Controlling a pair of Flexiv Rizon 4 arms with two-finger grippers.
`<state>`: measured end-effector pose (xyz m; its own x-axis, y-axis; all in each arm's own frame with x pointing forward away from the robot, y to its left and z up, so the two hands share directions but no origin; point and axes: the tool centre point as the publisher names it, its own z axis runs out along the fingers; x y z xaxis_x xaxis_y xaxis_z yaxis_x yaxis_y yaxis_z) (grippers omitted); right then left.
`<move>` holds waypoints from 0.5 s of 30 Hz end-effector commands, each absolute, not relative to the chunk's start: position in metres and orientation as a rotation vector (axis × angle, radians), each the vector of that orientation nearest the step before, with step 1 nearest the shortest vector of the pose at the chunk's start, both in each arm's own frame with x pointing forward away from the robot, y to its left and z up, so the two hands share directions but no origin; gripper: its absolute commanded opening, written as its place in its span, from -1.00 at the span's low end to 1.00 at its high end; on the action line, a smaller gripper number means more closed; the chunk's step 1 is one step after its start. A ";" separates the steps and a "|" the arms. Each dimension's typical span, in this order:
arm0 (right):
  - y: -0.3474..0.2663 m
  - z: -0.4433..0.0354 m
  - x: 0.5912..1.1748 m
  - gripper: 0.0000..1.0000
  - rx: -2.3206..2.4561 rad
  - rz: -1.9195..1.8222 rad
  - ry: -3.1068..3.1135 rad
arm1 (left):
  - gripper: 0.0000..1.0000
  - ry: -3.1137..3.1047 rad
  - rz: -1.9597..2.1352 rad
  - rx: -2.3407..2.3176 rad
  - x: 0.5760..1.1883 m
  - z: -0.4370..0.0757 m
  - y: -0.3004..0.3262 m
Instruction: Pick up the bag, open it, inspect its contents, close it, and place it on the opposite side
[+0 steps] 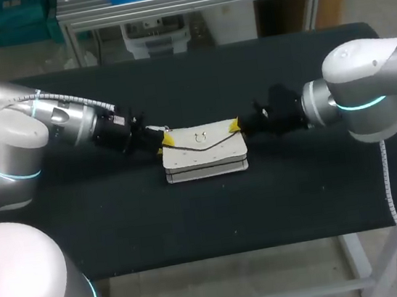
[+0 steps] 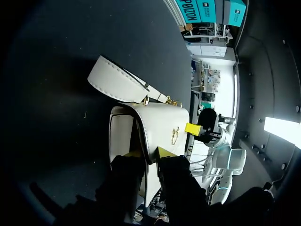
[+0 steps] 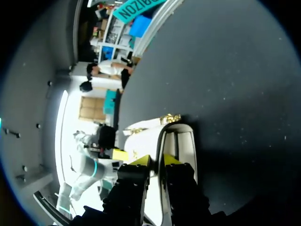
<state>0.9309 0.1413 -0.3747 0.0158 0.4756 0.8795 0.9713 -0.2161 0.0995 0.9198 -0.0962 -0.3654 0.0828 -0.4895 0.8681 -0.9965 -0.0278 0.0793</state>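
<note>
Our black table point(image 1: 193, 222) carries the white bag point(image 1: 204, 153) near its centre, with the flap and its small metal ring point(image 1: 199, 138) facing up. Our left gripper point(image 1: 166, 139) sits at the bag's ten o'clock corner and our right gripper point(image 1: 234, 125) at its two o'clock corner. Each pinches the bag's edge between its yellow tips. The white strap point(image 2: 117, 84) lies on the table, joined to the bag.

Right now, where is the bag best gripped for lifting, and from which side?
Probably by its short ends, one gripper from each side. The bag lies flat and wide with its flap up, so end grips leave the flap free; the left gripper and right gripper pinch there now.
</note>
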 end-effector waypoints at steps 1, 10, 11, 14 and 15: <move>0.149 -0.380 0.940 0.82 -1.718 -1.049 -1.511 | 0.46 -1.504 0.864 1.633 0.919 -0.365 -0.103; 0.138 -0.369 0.934 1.00 -1.760 -1.000 -1.533 | 1.00 -1.530 0.883 1.676 0.905 -0.354 -0.089; 0.136 -0.367 0.932 1.00 -1.757 -1.002 -1.538 | 1.00 -1.531 0.886 1.677 0.903 -0.353 -0.088; 0.134 -0.365 0.930 1.00 -1.760 -0.998 -1.548 | 0.87 -1.531 0.896 1.668 0.899 -0.351 -0.086; 0.132 -0.363 0.928 1.00 -1.758 -1.000 -1.554 | 0.57 -1.531 0.904 1.669 0.897 -0.350 -0.084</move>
<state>0.9347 0.1367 -0.3700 0.0387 0.5367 0.8429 0.9878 -0.1476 0.0487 0.9070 -0.0890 -0.3527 0.0654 -0.5228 0.8499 -0.9978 -0.0436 0.0500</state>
